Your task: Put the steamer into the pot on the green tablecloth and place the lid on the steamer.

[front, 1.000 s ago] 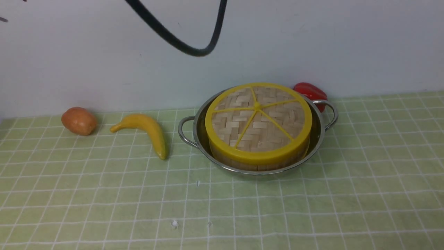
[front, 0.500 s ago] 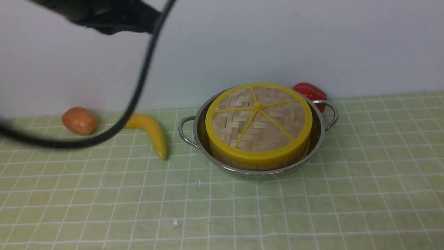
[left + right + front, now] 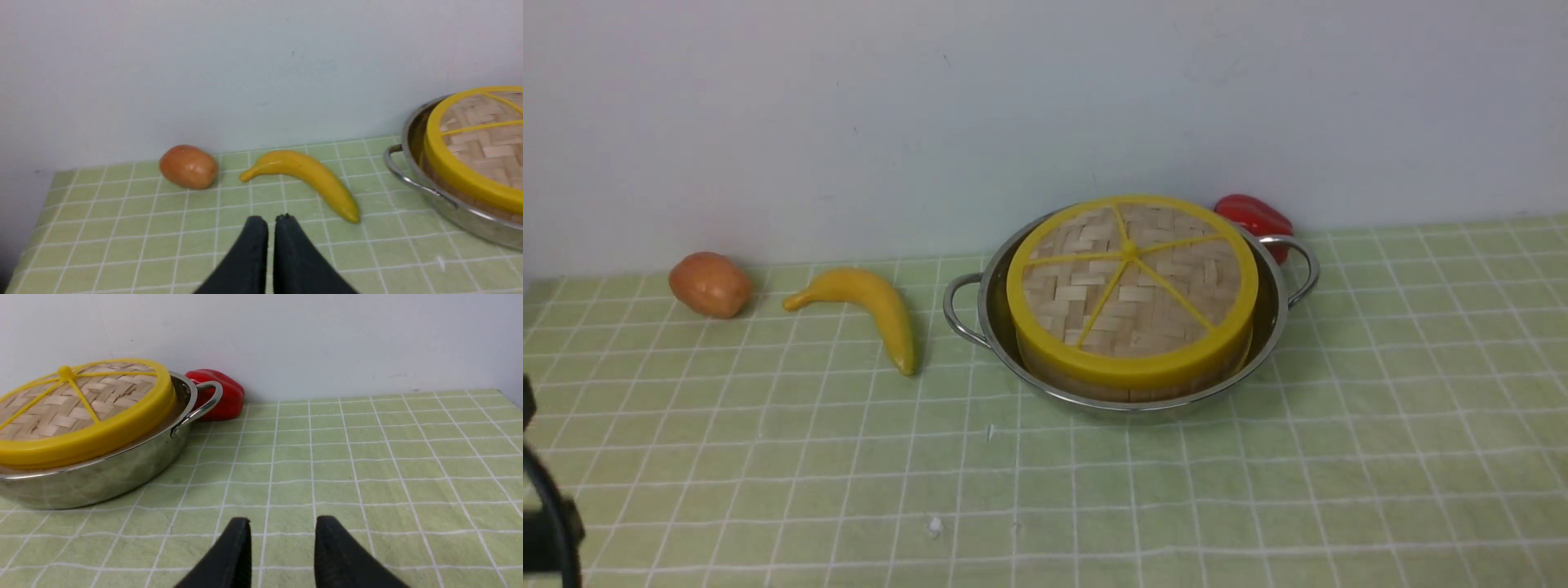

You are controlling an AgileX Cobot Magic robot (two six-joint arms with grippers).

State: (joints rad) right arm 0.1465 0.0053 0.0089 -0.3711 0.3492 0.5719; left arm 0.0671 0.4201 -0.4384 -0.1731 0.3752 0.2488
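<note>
On the green tablecloth (image 3: 1339, 457) stands the steel pot (image 3: 1267, 327) with the steamer (image 3: 1127, 390) inside it; only a strip of its wooden wall shows. The woven lid (image 3: 1131, 286) with yellow rim and spokes lies flat on the steamer. My left gripper (image 3: 271, 220) hovers over the cloth left of the pot, well in front of the banana, fingers pressed almost together and holding nothing. On the pot's right, my right gripper (image 3: 282, 523) hangs over bare cloth, open and empty. The front view shows neither gripper, only a dark piece of the left arm (image 3: 547, 523) at the lower left edge.
A yellow banana (image 3: 866, 309) and a brown potato (image 3: 709, 283) lie left of the pot. A red pepper (image 3: 1254, 216) sits behind the pot's right handle (image 3: 1303, 269). A pale wall closes the back of the table.
The left arm and its black cable swept from the top of the front view down to the left, leaving only a piece at the lower left edge. Pot, steamer and lid stayed put.
</note>
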